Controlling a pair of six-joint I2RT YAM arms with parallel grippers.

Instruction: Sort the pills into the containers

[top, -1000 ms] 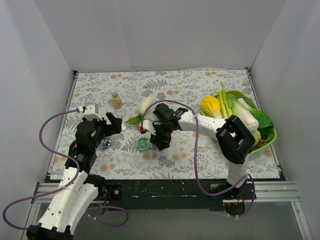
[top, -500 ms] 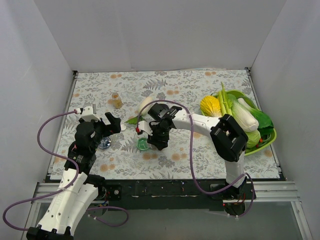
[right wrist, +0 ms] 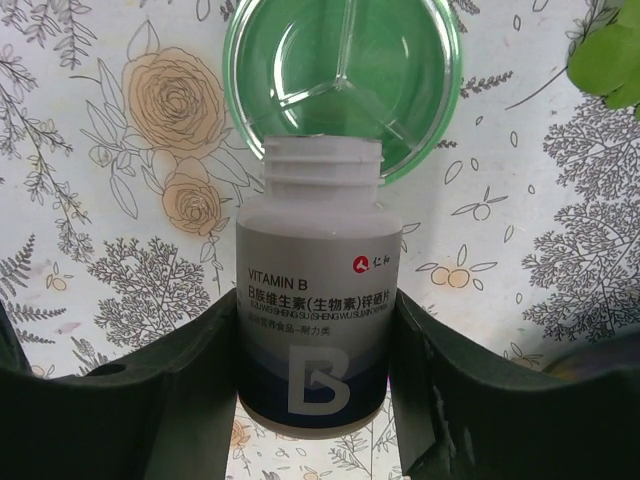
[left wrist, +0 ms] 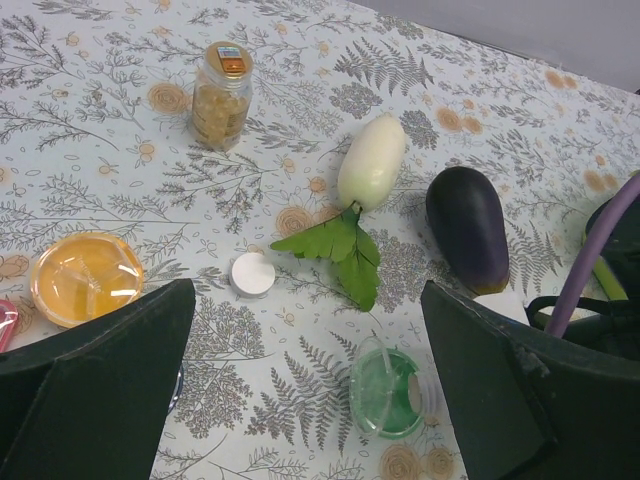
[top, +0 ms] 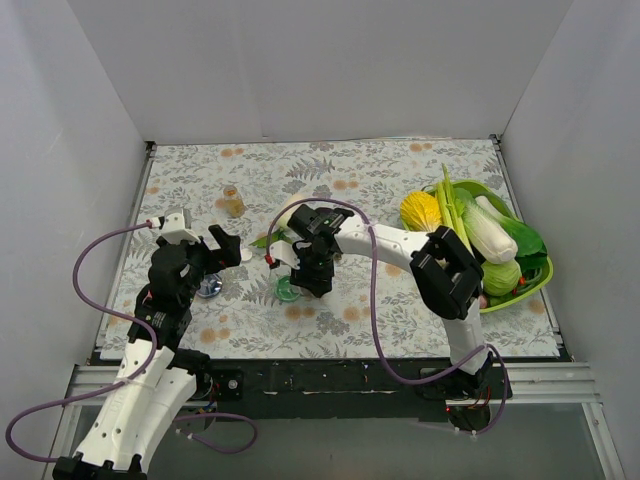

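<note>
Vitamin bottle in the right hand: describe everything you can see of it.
The bottle is whitish-grey plastic, its label reading VITAMIN B with a large B. Cap off, threaded neck open. The right hand clamps its lower body from both sides. Its mouth points at the green dish, overlapping its rim in the wrist view.

My right claw hangs tip-down, at the green dish's right rim; its jaws are hidden from above. My left claw sits well left of that dish, jaws apart. A blue dish lies farther left, the tray far right.
</note>
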